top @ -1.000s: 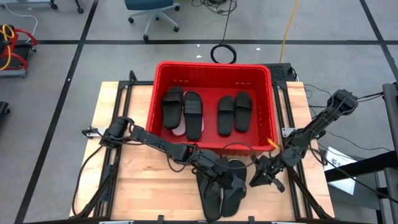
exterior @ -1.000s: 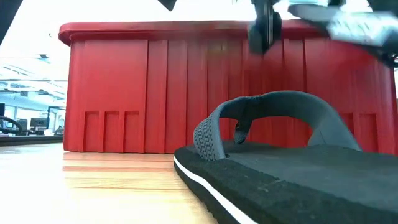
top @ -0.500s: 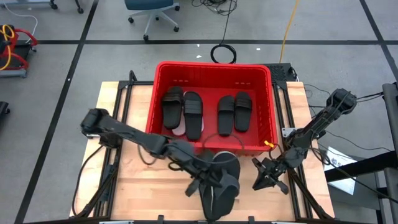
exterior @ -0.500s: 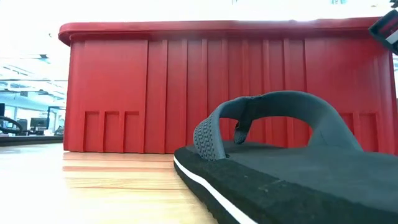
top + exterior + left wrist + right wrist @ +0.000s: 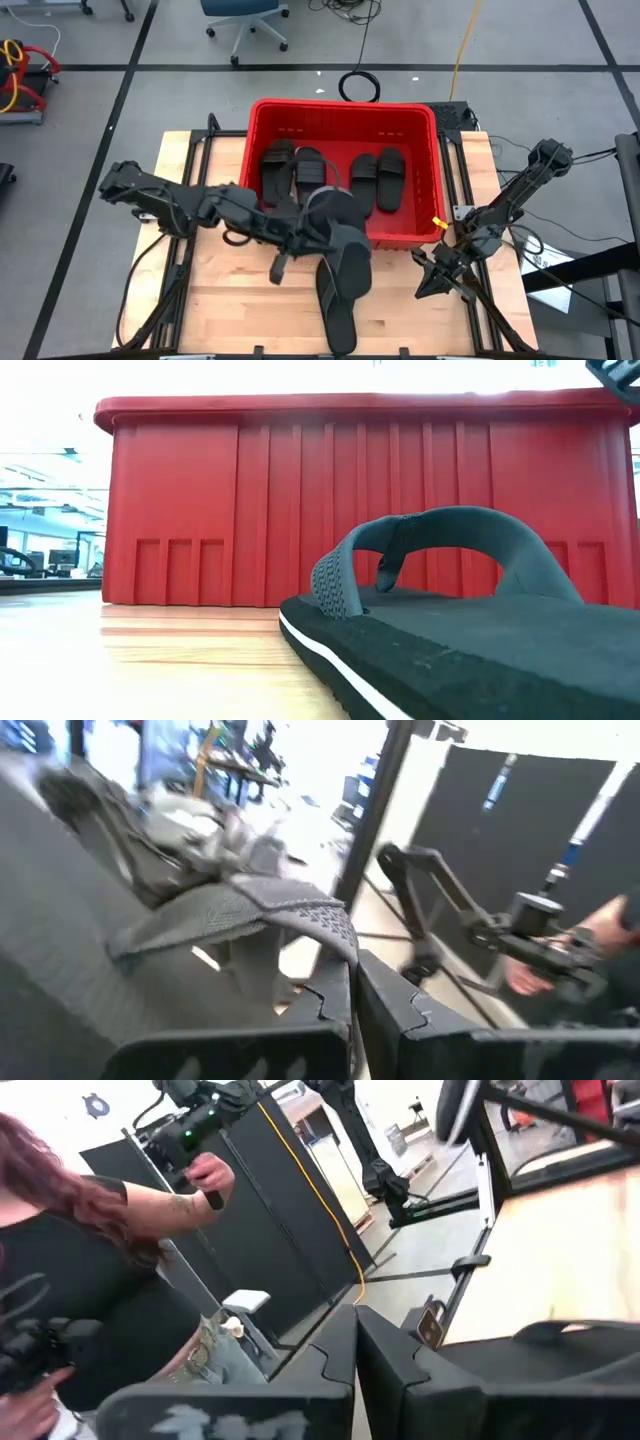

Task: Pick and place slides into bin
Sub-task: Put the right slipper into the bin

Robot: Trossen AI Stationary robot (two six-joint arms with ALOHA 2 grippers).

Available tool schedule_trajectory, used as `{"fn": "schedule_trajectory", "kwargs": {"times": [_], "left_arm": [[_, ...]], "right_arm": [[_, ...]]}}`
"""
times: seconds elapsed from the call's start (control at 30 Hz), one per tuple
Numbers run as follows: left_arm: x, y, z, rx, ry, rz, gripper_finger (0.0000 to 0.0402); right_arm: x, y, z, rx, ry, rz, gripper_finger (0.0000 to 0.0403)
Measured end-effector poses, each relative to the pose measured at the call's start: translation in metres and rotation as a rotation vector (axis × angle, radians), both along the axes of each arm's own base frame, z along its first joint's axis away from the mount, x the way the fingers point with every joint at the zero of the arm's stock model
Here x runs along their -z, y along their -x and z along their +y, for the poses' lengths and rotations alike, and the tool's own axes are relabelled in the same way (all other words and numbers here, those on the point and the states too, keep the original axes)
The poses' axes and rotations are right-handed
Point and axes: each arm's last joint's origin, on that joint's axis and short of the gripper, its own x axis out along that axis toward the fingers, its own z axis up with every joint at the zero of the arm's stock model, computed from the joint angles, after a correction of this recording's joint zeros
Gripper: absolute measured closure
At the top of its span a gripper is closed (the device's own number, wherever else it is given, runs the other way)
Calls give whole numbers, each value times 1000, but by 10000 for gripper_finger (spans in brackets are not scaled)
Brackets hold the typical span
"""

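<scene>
The red bin (image 5: 256, 150) stands at the table's far middle and fills the low view (image 5: 200, 500). Black wide-strap slides (image 5: 311, 180) (image 5: 377, 182) lie in it on a white one (image 5: 289, 208). My left gripper (image 5: 335, 230) is by the bin's near rim, shut on a black thong flip-flop (image 5: 348, 265). The second flip-flop (image 5: 338, 325) lies sole down on the table, close to the low camera (image 5: 460, 630). My right gripper (image 5: 432, 280) is shut and empty near the table's right edge. My left gripper pinches the flip-flop's grey woven thong strap (image 5: 318, 920) between its two shut fingers (image 5: 395, 1010). The sole (image 5: 60, 960) hangs beside and below the fingers, raised off the table at the held end. Whether its lower end touches the other flip-flop, I cannot tell.
Bare table lies to the left (image 5: 200, 290) and right (image 5: 400, 320) of the flip-flops. People with hand-held controllers stand beyond the table in the right wrist view (image 5: 90, 1250) and the left wrist view (image 5: 570, 945). An office chair (image 5: 240, 20) stands behind the bin.
My left gripper has gone up and toward the far edge, to the bin's near rim, carrying one flip-flop up off the table. The other flip-flop has stayed where it was. My right gripper has drawn back a little toward the table's right edge.
</scene>
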Motion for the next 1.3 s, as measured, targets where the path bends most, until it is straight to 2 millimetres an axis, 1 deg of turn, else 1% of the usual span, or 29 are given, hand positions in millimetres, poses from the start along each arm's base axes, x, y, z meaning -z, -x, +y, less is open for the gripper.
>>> {"fn": "schedule_trajectory", "kwargs": {"times": [0.07, 0.2, 0.43, 0.53, 0.67, 0.73, 0.87, 0.97, 1.07, 1.17, 1.3], "left_arm": [[-5, 3, 7, -37, -28, -22, 401], [-10, 7, 19, -82, -73, -45, 401], [-8, 1, 44, -149, -128, -40, 401], [-10, -1, 57, -174, -162, -63, 401], [-10, -4, 78, -194, -207, -77, 401], [-11, -5, 90, -178, -213, -83, 401], [-11, -5, 112, -165, -210, -83, 401], [-11, -4, 127, -141, -209, -86, 401], [-11, -2, 138, -100, -208, -91, 401], [-10, -1, 147, -81, -224, -90, 401], [-3, -3, 161, -98, -250, -55, 401]], "right_arm": [[-7, 1, -1, 1, 21, -10, 402], [-29, 0, 0, 2, 89, -11, 403], [-71, -3, -2, 96, 275, 46, 403], [-84, -3, -4, 154, 316, 32, 403], [-94, -3, -7, 219, 369, -21, 403], [-102, -3, -10, 278, 412, -64, 403], [-124, -5, -19, 483, 504, -148, 403], [-139, -5, -27, 621, 570, -176, 403], [-155, -5, -36, 757, 598, -181, 403], [-173, -3, -43, 826, 594, -199, 403], [-195, 0, -53, 878, 617, -237, 403]]}}
